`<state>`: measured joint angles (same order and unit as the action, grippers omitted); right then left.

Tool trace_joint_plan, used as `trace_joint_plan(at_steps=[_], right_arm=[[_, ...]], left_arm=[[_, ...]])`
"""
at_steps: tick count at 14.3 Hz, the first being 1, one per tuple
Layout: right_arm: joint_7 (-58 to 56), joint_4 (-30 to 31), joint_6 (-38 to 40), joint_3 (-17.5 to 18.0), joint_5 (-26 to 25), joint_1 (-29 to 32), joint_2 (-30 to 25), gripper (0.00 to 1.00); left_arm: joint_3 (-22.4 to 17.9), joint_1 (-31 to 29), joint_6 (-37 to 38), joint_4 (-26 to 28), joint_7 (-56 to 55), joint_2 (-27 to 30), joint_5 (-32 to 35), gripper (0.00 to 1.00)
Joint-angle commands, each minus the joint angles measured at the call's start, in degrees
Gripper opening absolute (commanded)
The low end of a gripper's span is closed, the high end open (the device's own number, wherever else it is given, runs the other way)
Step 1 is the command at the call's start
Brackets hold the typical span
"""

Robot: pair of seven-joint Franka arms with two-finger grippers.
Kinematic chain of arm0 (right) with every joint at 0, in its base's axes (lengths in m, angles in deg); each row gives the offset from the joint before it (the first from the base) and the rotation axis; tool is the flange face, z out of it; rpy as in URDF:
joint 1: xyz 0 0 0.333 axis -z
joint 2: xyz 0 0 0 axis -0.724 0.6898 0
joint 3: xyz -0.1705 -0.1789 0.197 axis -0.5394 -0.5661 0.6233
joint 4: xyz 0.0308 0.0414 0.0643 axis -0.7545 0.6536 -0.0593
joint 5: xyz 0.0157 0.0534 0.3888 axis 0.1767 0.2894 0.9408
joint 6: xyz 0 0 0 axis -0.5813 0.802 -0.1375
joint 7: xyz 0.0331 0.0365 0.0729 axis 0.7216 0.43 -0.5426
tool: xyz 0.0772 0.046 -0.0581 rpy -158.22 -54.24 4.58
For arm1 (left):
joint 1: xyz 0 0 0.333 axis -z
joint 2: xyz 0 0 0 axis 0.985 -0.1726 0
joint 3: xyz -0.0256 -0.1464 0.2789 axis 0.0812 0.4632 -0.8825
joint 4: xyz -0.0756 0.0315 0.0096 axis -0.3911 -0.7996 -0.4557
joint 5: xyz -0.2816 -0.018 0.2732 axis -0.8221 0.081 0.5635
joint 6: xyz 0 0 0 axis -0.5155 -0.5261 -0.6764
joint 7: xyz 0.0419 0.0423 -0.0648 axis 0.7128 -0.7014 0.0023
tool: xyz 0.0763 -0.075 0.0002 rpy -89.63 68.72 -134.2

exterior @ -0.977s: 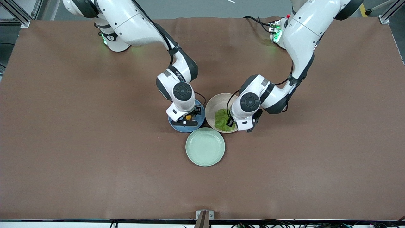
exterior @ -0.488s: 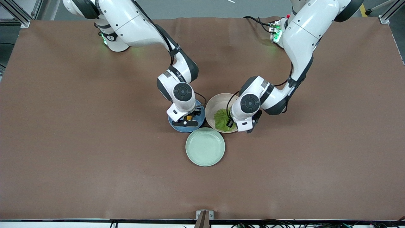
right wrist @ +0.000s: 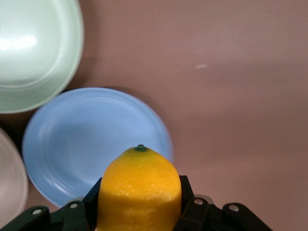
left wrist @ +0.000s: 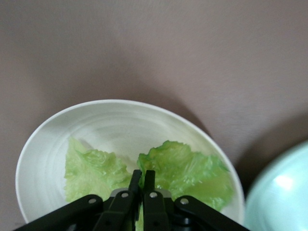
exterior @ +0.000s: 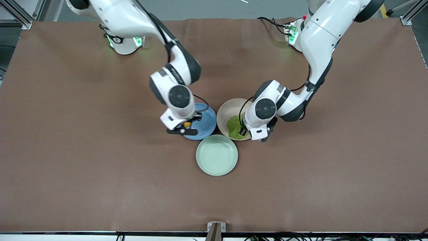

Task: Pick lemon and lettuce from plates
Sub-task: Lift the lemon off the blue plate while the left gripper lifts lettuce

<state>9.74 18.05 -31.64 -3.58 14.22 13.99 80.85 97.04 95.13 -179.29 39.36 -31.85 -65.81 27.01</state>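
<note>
Brown cloth covers the table, and three plates sit close together near its middle. The right gripper is closed on the lemon, its fingers pressed to either side of the fruit. It hangs over the edge of the blue plate on the side toward the right arm's end of the table. Half a second ago this gripper was low over the middle of the blue plate with the lemon between its fingers; since then it has risen and swung toward the right arm's end, carrying the lemon clear of the dish. The blue plate now holds nothing.

The left gripper is pinched narrow on the lettuce, its two fingertips nearly together at a fold in the middle of the leaf. It is low over the beige plate and has scarcely moved since the earlier frames, while the leaf looks a little more bunched than a second ago. The lettuce is still in the beige plate, on the part nearer the front camera, and whether any of it has lifted off the dish cannot be told.

The mint-green plate lies nearer the front camera than the other two, just beside both.
</note>
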Motion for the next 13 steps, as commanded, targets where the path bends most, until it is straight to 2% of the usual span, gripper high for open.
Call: trace_joint_plan(at_steps=[1, 3, 6, 9, 13], right_arm=[[-9.56, 7.70, 5.14, 0.99, -1.16, 9.06, -11.27, 0.27], [-18.52, 11.84, 5.15, 0.99, -1.16, 16.62, -14.98, 0.28], [-29.52, 13.35, 3.49, 0.99, -1.16, 27.44, -14.30, 0.28], [-39.53, 15.80, -5.36, 0.99, -1.34, 36.59, -9.83, 0.30], [-41.42, 19.67, -17.94, 0.99, -1.42, 40.91, -4.20, 0.31]], left_arm=[[-0.08, -1.09, 6.73, -1.42, -0.89, 5.06, 0.99, 0.01], [-0.08, -3.89, 11.39, -3.89, -0.28, 5.94, 1.16, 0.01], [-0.17, -9.43, 13.70, -3.73, 3.57, 7.35, 1.16, 0.01], [-0.17, -15.66, 15.02, -1.89, 7.71, 6.83, 5.62, 0.01], [-0.17, -19.89, 15.02, -0.04, 8.52, 4.81, 13.27, 0.01]])
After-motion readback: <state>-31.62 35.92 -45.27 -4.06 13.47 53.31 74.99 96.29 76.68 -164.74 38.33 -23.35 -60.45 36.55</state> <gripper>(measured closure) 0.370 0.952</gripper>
